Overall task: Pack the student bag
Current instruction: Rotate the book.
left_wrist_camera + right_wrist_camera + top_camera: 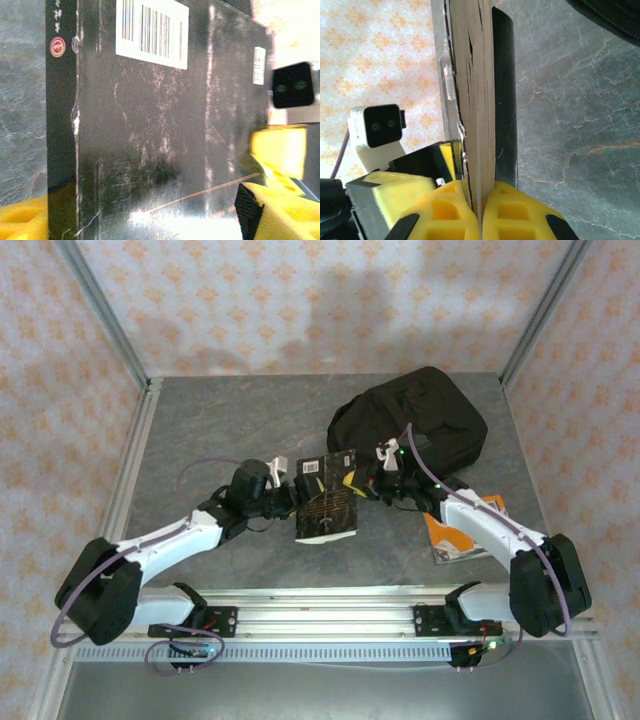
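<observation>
Black book (328, 495) held at surface centre. Right end effector (384, 486) clamped on its page edge. Left end effector (282, 496) jaws wide at 9 o'clock side, grip undeterminable. Student bag (420, 420) lies at 1 o'clock. Recommended: carry book level, release inside bag.

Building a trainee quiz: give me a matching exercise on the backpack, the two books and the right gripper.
1 large black fabric backpack
2 black paperback book with barcode label
3 orange softcover book
4 right gripper

A flat on the table under the right arm
B shut on a book's edge
C at the table's far right
D mid-table, clamped between yellow pads

Pairs: 1-C, 2-D, 3-A, 4-B
</observation>
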`<control>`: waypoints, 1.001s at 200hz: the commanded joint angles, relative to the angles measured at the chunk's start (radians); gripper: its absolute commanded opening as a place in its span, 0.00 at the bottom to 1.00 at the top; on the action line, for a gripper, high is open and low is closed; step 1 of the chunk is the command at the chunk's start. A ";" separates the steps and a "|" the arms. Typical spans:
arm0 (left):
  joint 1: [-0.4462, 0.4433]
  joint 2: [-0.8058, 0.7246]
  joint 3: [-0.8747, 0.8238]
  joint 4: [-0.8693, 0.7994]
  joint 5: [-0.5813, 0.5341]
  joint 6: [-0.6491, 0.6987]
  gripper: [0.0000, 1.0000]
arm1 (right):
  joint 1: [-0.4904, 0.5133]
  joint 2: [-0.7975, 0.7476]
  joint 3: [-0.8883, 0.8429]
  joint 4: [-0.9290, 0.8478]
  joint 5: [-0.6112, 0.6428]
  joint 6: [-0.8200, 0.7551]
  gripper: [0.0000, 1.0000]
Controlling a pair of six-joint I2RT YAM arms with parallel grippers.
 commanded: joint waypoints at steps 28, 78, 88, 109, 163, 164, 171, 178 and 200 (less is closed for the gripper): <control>0.006 -0.107 -0.035 0.128 0.024 -0.047 0.45 | -0.009 -0.032 0.013 0.067 -0.003 0.027 0.00; 0.006 -0.099 -0.056 0.190 0.049 -0.060 0.00 | -0.009 -0.058 0.026 0.024 0.017 -0.007 0.16; 0.006 -0.109 -0.059 0.200 0.047 -0.066 0.00 | -0.010 -0.065 0.032 -0.009 0.037 -0.030 0.29; 0.005 -0.146 -0.054 0.213 0.052 -0.076 0.00 | -0.010 -0.077 0.040 -0.078 0.096 -0.084 0.55; 0.005 -0.272 -0.019 0.185 0.058 -0.060 0.00 | -0.010 -0.080 -0.009 0.071 0.093 -0.009 0.88; 0.004 -0.274 -0.019 0.184 0.058 -0.061 0.00 | -0.010 -0.079 -0.010 0.075 0.091 -0.006 0.88; 0.004 -0.285 -0.015 0.180 0.058 -0.060 0.00 | -0.010 -0.070 -0.010 0.100 0.076 0.011 0.90; 0.004 -0.296 -0.012 0.178 0.058 -0.060 0.00 | -0.010 -0.061 -0.013 0.129 0.059 0.031 0.92; 0.004 -0.320 -0.007 0.171 0.057 -0.061 0.00 | -0.010 -0.047 -0.034 0.268 0.006 0.111 0.97</control>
